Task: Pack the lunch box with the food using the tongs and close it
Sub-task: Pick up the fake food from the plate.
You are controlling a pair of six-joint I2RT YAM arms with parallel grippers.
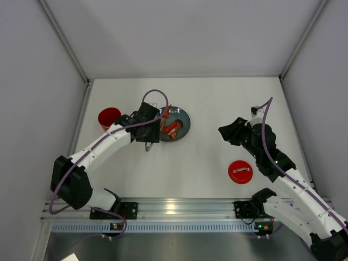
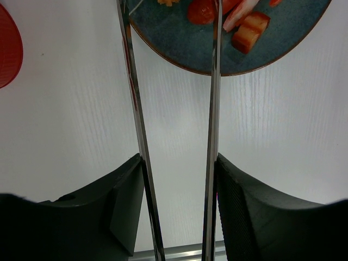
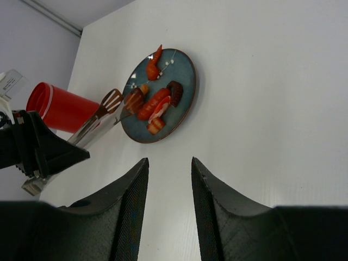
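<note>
My left gripper point(image 1: 148, 130) point(image 2: 178, 163) is shut on the tongs point(image 2: 137, 109), one black finger point(image 2: 126, 206) against each silver arm. The tongs' tips point(image 3: 111, 100) reach the left edge of the blue-grey plate point(image 1: 184, 118) point(image 2: 217, 57) point(image 3: 185, 70), beside a red-brown piece of food point(image 3: 134, 100). More food point(image 2: 250, 32) point(image 3: 155, 106) lies across the plate; I cannot tell whether any piece is pinched. The red lunch box point(image 1: 109, 118) point(image 3: 60, 109) stands open, left of the plate. My right gripper point(image 1: 231, 132) point(image 3: 169, 163) hangs open and holds nothing, right of the plate.
A flat red round lid point(image 1: 240, 172) lies on the white table near the right arm's base. Grey walls close in the table on the left, right and back. An aluminium rail point(image 1: 179, 209) runs along the near edge.
</note>
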